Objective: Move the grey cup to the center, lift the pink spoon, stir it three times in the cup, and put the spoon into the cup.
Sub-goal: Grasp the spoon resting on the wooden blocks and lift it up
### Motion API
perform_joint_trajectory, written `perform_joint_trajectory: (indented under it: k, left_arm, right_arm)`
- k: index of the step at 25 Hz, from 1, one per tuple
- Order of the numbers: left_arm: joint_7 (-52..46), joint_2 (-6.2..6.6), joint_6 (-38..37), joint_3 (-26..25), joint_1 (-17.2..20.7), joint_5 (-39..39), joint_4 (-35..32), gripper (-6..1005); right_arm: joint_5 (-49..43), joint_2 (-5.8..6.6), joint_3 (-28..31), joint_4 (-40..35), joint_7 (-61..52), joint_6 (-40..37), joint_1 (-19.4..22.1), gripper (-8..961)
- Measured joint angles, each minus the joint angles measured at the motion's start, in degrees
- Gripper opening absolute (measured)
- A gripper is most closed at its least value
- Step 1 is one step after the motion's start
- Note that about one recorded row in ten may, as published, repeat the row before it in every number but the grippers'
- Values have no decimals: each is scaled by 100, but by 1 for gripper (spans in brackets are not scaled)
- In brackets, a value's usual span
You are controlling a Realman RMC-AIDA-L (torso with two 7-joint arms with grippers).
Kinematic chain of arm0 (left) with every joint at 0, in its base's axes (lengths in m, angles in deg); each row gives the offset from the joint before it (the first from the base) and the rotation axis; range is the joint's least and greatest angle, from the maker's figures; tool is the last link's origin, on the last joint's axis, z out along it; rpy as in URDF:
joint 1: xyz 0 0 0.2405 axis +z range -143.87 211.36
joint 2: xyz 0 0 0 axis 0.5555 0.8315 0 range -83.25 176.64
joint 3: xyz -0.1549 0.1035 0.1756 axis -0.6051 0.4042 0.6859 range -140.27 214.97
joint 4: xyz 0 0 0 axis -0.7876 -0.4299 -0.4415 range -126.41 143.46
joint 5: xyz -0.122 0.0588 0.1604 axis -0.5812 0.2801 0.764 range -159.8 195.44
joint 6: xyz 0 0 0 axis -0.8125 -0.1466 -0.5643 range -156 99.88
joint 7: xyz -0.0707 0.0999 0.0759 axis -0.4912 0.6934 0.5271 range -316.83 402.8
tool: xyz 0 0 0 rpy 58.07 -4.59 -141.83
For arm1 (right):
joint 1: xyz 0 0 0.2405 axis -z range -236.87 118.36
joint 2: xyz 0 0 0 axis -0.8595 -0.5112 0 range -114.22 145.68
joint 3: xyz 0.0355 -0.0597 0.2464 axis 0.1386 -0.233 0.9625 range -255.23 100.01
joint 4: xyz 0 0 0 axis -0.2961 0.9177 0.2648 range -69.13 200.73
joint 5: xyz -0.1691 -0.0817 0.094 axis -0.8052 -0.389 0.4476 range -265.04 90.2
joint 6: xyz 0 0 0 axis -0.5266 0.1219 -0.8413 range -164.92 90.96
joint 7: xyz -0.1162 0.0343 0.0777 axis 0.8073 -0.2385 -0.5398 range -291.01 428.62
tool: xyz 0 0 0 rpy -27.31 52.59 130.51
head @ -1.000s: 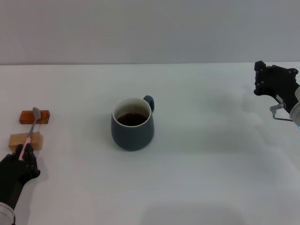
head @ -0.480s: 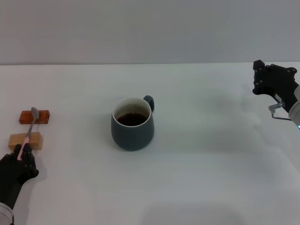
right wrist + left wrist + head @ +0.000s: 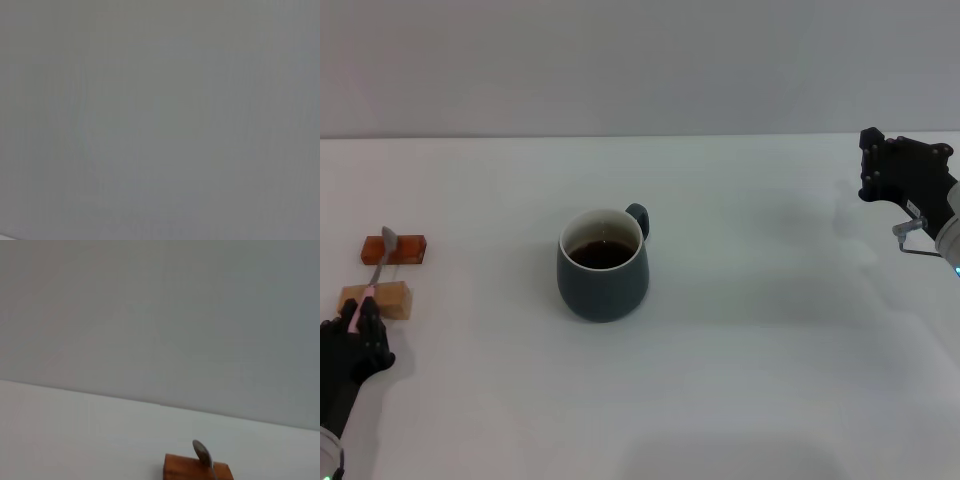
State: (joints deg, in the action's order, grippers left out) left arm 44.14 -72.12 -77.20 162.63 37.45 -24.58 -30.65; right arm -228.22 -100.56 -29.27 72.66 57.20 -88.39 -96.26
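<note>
The grey cup (image 3: 603,264) stands at the middle of the table, handle to the far right, with dark liquid inside. The pink spoon (image 3: 375,275) lies slanted over two blocks at the left edge, its metal bowl at the far end. The bowl also shows in the left wrist view (image 3: 201,452), just over the reddish block (image 3: 198,467). My left gripper (image 3: 358,322) is shut on the near end of the spoon's pink handle. My right gripper (image 3: 905,165) is shut and empty, held up at the far right edge, well away from the cup.
A reddish-brown block (image 3: 395,248) and a pale wooden block (image 3: 376,300) lie under the spoon at the left. The white table (image 3: 770,330) runs back to a grey wall. The right wrist view shows only grey.
My left gripper has shifted a little left with the spoon's handle, and the spoon's bowl has moved left with it. The cup and the right arm have not moved.
</note>
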Motion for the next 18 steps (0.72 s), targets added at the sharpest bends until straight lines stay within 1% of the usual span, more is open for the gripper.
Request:
perform_joint_trajectory:
  k: [1,3,18]
  left_arm:
    - [-49,51,7,-31,57,7,-157,147]
    - [-59,61,24,-35,83,22,-210,148]
    - [-67,71,13,-41,110,46,-265,148]
  right_arm:
    - [0,0,0,0,0,1,0,9]
    - [0,-2,0,0,0,1,0,9]
    - [0,-8,0,0,0,9,7,10]
